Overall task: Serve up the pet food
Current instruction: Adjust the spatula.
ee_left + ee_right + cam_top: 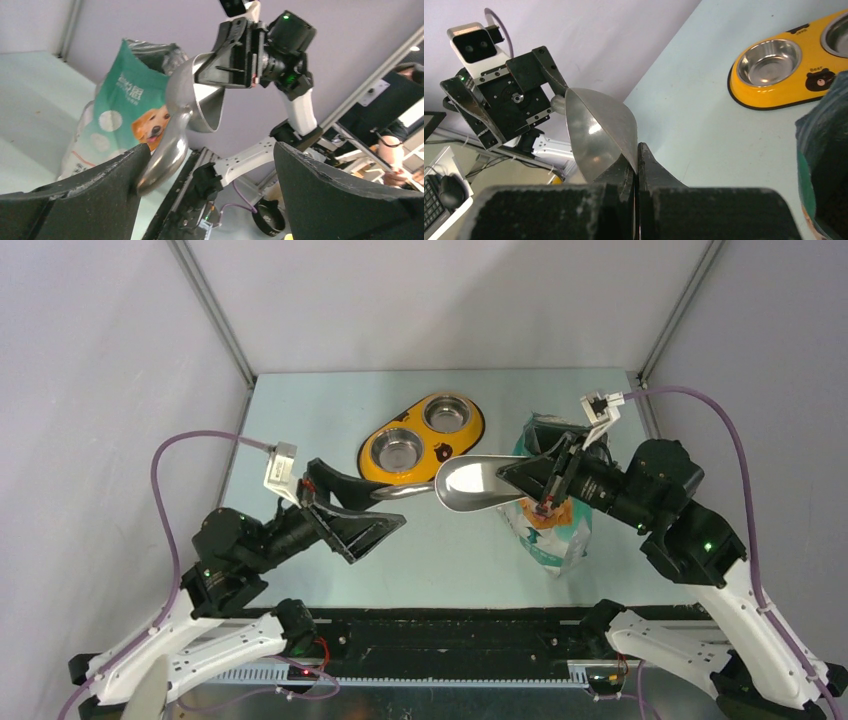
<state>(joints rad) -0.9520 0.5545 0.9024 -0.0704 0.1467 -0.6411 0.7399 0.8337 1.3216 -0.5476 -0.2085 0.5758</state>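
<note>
Closest to me, at the bottom of the top view, are the two arm bases. A little farther up on the left is my left gripper (385,508). Its jaws are spread wide and it is not holding anything. In the left wrist view, the scoop's handle (167,150) comes down right beside the finger (95,195) at the lower left. I cannot tell if they touch.

In the middle of the top view, the shiny metal scoop (475,485) hangs above the table (300,420). It lies on its side, and its handle points left toward my left gripper. The inside of the scoop is bare metal.

My right gripper (636,160) is squeezed tight on the thin rim of the scoop and holds it up by that edge.

Just under and behind my right gripper stands the teal and white bag (550,535) with a golden dog on it. Its top is open. The inside looks dark, so I cannot see the pet food in there or anywhere else.

Farther back, near the middle top of the view, sits the yellow dish (375,452). Its two steel bowls (400,450) show bare metal. The dish is near the scoop but not under it.
</note>
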